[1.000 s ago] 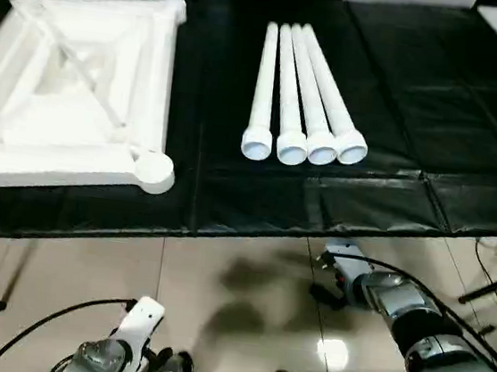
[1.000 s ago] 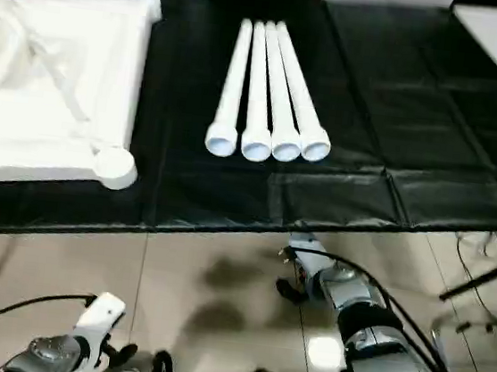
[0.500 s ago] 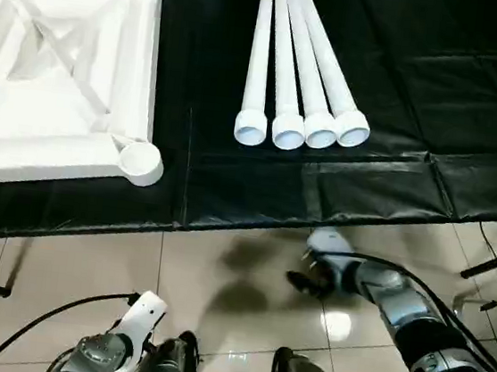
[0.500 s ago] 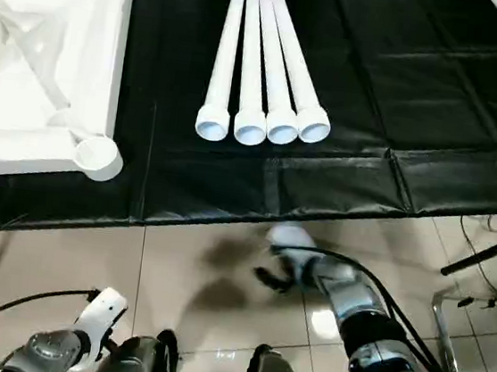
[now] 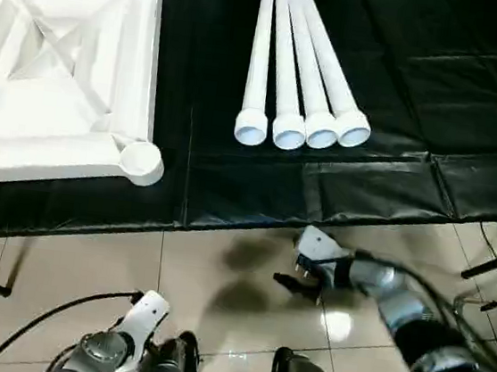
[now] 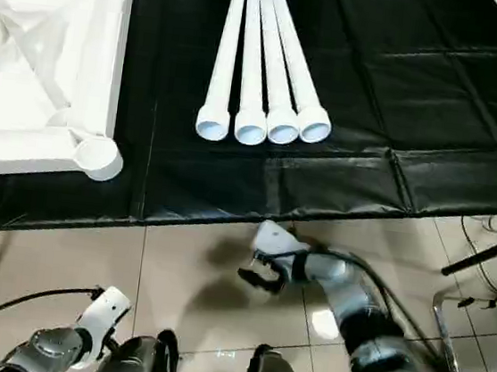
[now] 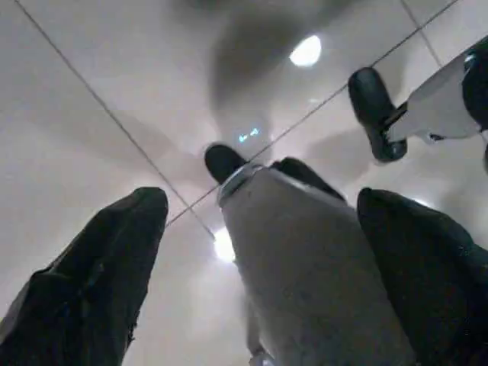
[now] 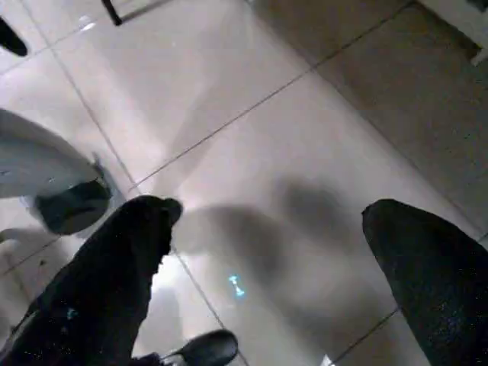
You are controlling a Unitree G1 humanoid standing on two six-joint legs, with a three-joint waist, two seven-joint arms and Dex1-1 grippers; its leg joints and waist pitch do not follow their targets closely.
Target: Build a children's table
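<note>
Table top (image 5: 62,84) cut off at left frame edge; right arm (image 5: 413,321) blurred at lower right.

Your right gripper (image 5: 296,277) has moved inward over the tiled floor (image 5: 219,290), near the table edge (image 5: 227,219) below the four legs (image 5: 301,75). It has not reached them. Its two fingers (image 8: 114,267) stand apart, with nothing between them.

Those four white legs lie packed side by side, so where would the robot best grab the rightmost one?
Probably on the rightmost leg's slim round shaft, coming from above and its free right side. The neighbouring legs press against its left, and the flared end is wider, so harder to close a gripper around.
</note>
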